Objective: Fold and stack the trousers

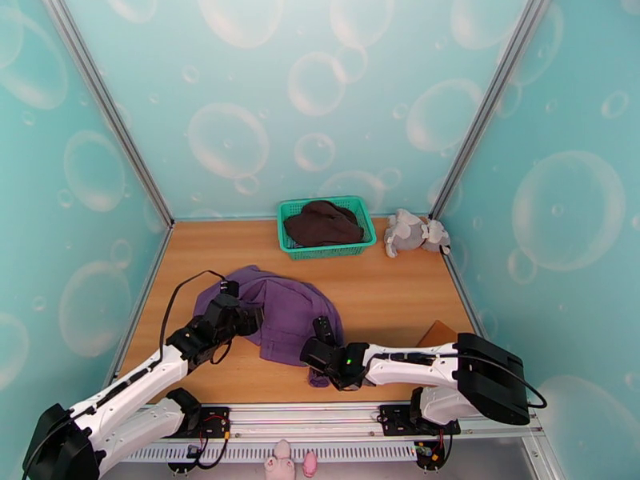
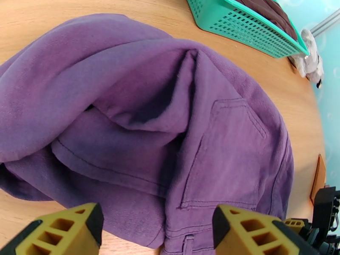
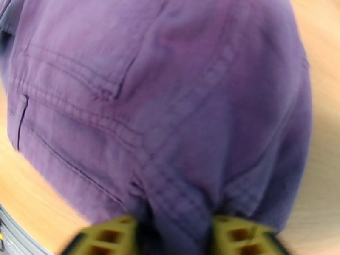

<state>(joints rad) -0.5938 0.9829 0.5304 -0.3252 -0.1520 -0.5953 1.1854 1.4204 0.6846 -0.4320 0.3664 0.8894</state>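
Left hand (image 1: 244, 316) and right hand (image 1: 318, 355) sat at the near edges of the trousers (image 1: 292, 306), crumpled on the desk (image 1: 392, 294) well short of the basket (image 1: 326, 227). From the left wrist, its fingers (image 2: 68, 228) stood wide apart, empty, over the waistband. From the right wrist, that hand's fingers pinched a bunched fold of purple cloth.

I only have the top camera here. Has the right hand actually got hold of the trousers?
Observer: Yes. Its wrist camera shows a stitched fold of the trousers pinched in the right hand.
Operator: And the left one?
Observer: The left hand is open at the trousers' edge, holding nothing.
Operator: Which side of the cloth is up?
Observer: A sewn back pocket faces up, near the left hand.
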